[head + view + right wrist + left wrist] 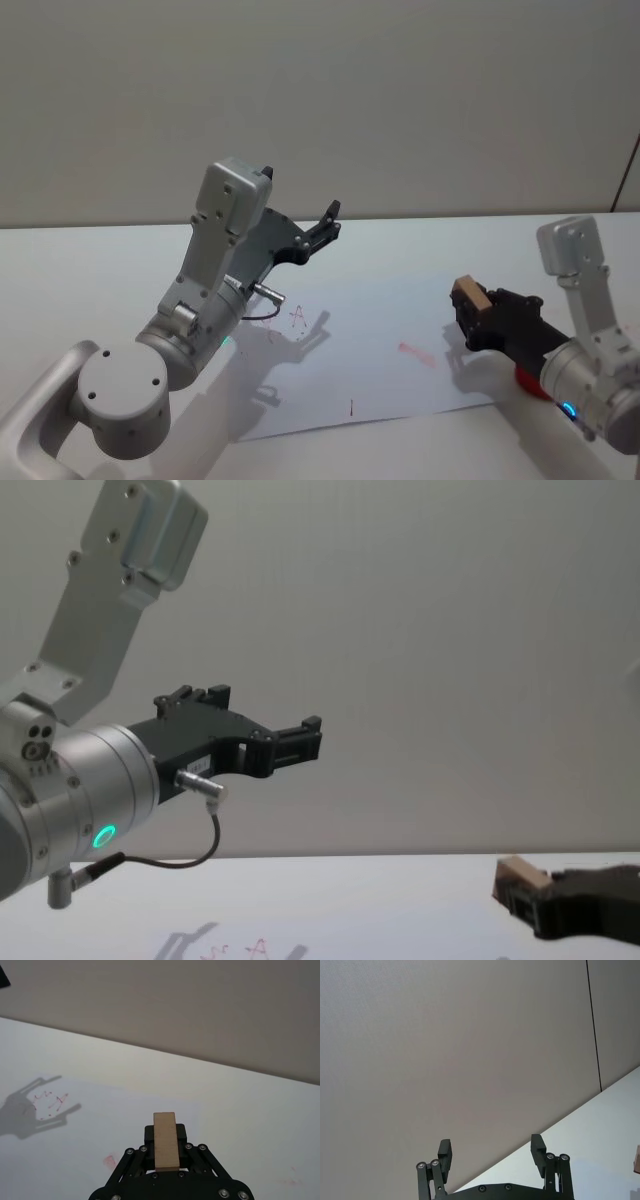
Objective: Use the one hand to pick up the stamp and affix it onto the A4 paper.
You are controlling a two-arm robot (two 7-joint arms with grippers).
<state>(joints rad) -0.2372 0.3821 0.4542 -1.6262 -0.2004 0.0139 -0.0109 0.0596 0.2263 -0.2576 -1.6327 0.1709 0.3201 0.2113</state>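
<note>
One stamp (470,293) sits clamped in the right gripper (466,312), its long axis along the gripper's reach and its end jutting forward-left. It is held over the right edge of the single paper (370,350) on the bench (100,270). The paper bears perhaps four red marks (297,317). The left gripper (328,222) hangs raised, wide open and empty.

White table (100,260); A4 paper (370,350) flat on it (few red stamped marks).

A plain grey-beige wall (400,90) stands at 12 o'clock behind the white table (80,270); a thin vertical seam (627,175) marks it at 2 o'clock.
</note>
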